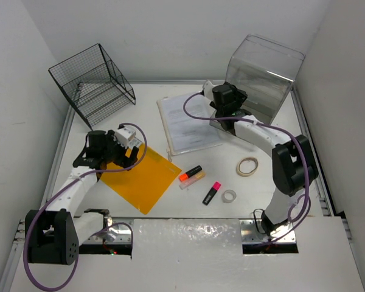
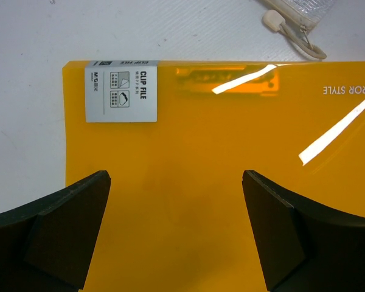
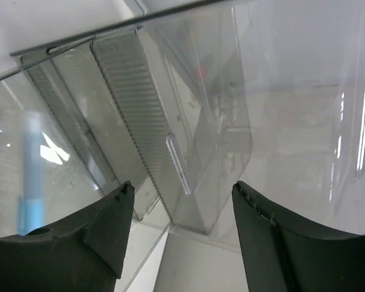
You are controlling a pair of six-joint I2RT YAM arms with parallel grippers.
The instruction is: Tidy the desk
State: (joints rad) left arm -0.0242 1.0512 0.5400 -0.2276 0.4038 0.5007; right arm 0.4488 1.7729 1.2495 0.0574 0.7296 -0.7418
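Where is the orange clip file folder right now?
In the top view, the orange folder lies flat on the left half of the desk, directly beneath the open left gripper, with the orange highlighter just off its right corner.

rack (image 1: 94, 85): desk (image 1: 264, 194) far-left | box (image 1: 264, 76): far-right | papers (image 1: 185, 121): between them | folder (image 1: 143, 176): before rack | markers (image 1: 190, 174): right of folder

walls (image 1: 170, 36): plain white, back and both sides | light: even, soft shadows
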